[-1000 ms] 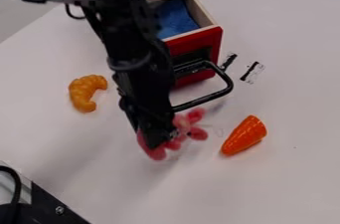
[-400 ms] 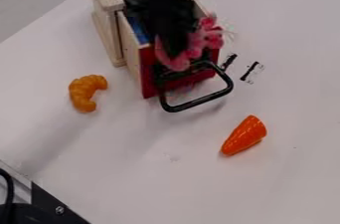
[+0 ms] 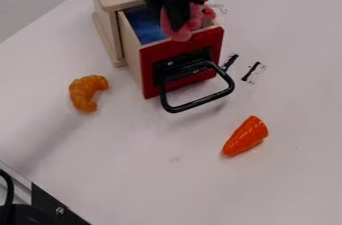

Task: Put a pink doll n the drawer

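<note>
Pink doll [image 3: 182, 34] held above drawer [image 3: 151, 74].

The gripper [image 3: 178, 25] has carried the pink doll [image 3: 182, 34] from low over the bench [image 3: 133, 144], up past the drawer [image 3: 132, 49] handle [image 3: 228, 83], to the top front edge of the opening; the red front [image 3: 214, 44] and blue interior [image 3: 143, 25], previously more masked, are now more exposed.

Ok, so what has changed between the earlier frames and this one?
The pink doll, already held by the end effector earlier, has been carried from in front of the drawer, up the view, to its open top. Nothing was newly grasped or let go. The open drawer, croissant and carrot stayed put.
</note>
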You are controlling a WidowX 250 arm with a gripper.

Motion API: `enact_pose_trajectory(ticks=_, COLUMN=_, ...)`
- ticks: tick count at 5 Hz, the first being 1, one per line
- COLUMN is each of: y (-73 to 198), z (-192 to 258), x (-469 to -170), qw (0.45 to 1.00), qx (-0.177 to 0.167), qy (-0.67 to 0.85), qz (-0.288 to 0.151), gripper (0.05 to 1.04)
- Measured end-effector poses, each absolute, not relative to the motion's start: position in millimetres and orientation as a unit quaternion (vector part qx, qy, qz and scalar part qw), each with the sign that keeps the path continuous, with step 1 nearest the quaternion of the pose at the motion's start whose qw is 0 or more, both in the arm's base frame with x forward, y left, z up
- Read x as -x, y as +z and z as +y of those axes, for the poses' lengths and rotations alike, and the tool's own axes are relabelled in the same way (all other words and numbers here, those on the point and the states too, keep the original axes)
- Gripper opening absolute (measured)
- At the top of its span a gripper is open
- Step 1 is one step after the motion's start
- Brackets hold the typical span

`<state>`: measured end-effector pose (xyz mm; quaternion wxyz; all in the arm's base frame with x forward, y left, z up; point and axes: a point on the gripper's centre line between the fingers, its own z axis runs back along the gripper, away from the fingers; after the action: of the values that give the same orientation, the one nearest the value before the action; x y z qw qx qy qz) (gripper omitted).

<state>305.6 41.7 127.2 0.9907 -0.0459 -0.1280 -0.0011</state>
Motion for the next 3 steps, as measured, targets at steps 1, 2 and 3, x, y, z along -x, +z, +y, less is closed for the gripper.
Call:
enact_pose_trajectory(ticks=1, y=118.8, z=54.3, x=-317.2, qw=0.991, qx=0.021, qy=0.014, qz=-0.13, gripper=0.237)
enact_pose_trajectory(ticks=2, y=107.5, z=63.7, x=-323.5, qw=0.992, qx=0.003, qy=0.024, qz=-0.125, gripper=0.237)
enact_pose_trajectory(ticks=3, y=94.1, z=74.4, x=-330.7, qw=0.993, qx=-0.004, qy=0.04, qz=-0.111, gripper=0.237)
